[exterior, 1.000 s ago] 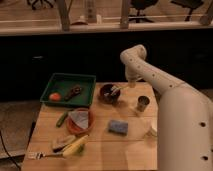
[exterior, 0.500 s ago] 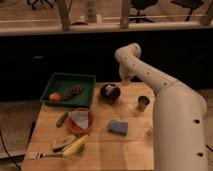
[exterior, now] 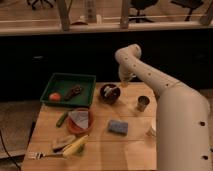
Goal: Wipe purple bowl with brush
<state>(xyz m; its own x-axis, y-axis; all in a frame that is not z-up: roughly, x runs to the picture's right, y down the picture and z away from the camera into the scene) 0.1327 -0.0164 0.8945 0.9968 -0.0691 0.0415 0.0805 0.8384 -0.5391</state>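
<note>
The purple bowl [exterior: 109, 93] is set on the far half of the wooden table [exterior: 135, 150], just right of the green tray [exterior: 87, 80]. A pale object, taken to be the brush [exterior: 111, 90], is seen lying inside the bowl, across its opening.

Around the bowl, several things are laid out. The tray holds an orange fruit [exterior: 54, 96] and a dark brown item [exterior: 74, 92]. In front of the tray, an orange plate [exterior: 79, 121] is placed with a pale grey wedge on it, and a small green piece [exterior: 61, 119] lies just to its left. One blue sponge [exterior: 118, 127] rests near the middle of the table, in front of the bowl. One small metal cup [exterior: 143, 103] stands to the right of the bowl, well apart from it. At the near left corner, a grey-brown block [exterior: 63, 142], a yellow banana-like item [exterior: 74, 146] and a fork [exterior: 39, 155] are grouped together. A thin handle is seen between the bowl and the arm's tip.

The white arm [exterior: 175, 107] rises along the right side, bends over at an elbow above the far edge of the table and points downward. The gripper [exterior: 123, 83] is held just above and to the right of the bowl's rim, not touching it.

One bowl, one plate, one tray, one cup and one sponge are counted.
</note>
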